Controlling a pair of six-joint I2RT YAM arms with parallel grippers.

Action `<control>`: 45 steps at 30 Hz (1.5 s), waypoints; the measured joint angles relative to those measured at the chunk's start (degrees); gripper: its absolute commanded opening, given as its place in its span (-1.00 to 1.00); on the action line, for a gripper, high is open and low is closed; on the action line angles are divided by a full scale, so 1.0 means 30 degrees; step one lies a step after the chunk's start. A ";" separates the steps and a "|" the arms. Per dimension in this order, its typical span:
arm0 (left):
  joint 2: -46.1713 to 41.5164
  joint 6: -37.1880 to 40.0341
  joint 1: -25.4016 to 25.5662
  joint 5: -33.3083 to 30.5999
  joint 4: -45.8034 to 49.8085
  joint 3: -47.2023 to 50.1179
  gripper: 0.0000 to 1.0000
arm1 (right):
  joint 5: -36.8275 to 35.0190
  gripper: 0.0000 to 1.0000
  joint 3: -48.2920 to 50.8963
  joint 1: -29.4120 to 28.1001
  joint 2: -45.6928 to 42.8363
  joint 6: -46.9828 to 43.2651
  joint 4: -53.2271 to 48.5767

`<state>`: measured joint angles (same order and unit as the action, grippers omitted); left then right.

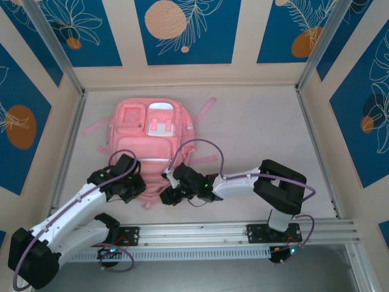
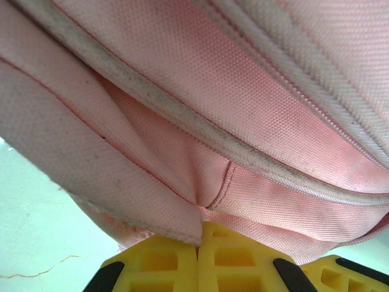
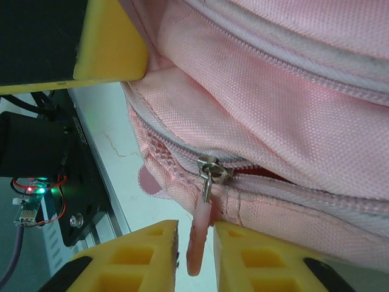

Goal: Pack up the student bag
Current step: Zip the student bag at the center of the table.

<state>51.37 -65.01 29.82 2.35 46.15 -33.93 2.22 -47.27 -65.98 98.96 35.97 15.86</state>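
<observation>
We see the large soft pink fabric backpack lying flat on the pale tabletop, left of the middle, with its near edge at the two arms. Our left gripper has its yellow jaws pressed together on a fold of the backpack's cloth. Our right gripper holds its jaws a narrow way apart. The pink zip pull tab hangs between them below its metal slider, and we cannot tell whether they touch it.
</observation>
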 measured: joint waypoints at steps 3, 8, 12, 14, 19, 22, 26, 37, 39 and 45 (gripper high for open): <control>0.0000 0.0073 0.0000 0.0000 -0.0044 0.0029 -1.00 | 0.0015 -0.40 -0.0226 0.0000 0.0131 0.0000 -0.0189; 0.0044 0.0211 0.0000 0.0000 -0.0058 0.0036 -1.00 | 0.0066 -0.43 -0.0517 0.0000 0.0240 0.0007 -0.0532; 0.0087 0.0226 0.0000 -0.0051 -0.0051 0.0036 -1.00 | 0.0066 -0.66 -0.1013 0.0000 0.0627 -0.0102 -0.1042; 0.0131 0.0226 -0.0007 -0.0160 -0.0036 0.0036 -1.00 | 0.0051 -0.77 -0.1217 0.0022 0.0852 -0.0204 -0.1239; 0.0146 0.0306 -0.0007 -0.0233 -0.0015 0.0044 -1.00 | 0.0066 -0.98 -0.1253 0.0160 0.0918 -0.0189 -0.1362; 0.0066 0.0313 -0.0007 -0.0299 0.0044 0.0044 -1.00 | 0.0058 -1.00 -0.1239 0.0255 0.0889 -0.0219 -0.1377; -0.0219 0.0350 -0.0007 -0.0350 0.0138 0.0044 -1.00 | 0.0044 -1.00 -0.1129 0.0364 0.0576 -0.0262 -0.1559; -0.0707 0.0357 -0.0007 -0.0364 0.0321 0.0007 -1.00 | -0.0168 -1.00 -0.1078 0.0539 0.0109 -0.0962 -0.2244; -0.0852 0.0357 -0.0007 -0.0364 0.0335 0.0007 -1.00 | -0.0168 -1.00 -0.0947 0.0583 -0.0029 -0.1005 -0.2222; -0.1231 0.0357 -0.0007 -0.0342 0.0357 0.0007 -1.00 | -0.0168 -1.00 -0.0517 0.0743 -0.0525 -0.0998 -0.2062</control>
<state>47.68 -63.94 29.80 1.32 47.22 -33.91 1.72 -48.82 -63.75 97.38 32.97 9.67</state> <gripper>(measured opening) 0.040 0.047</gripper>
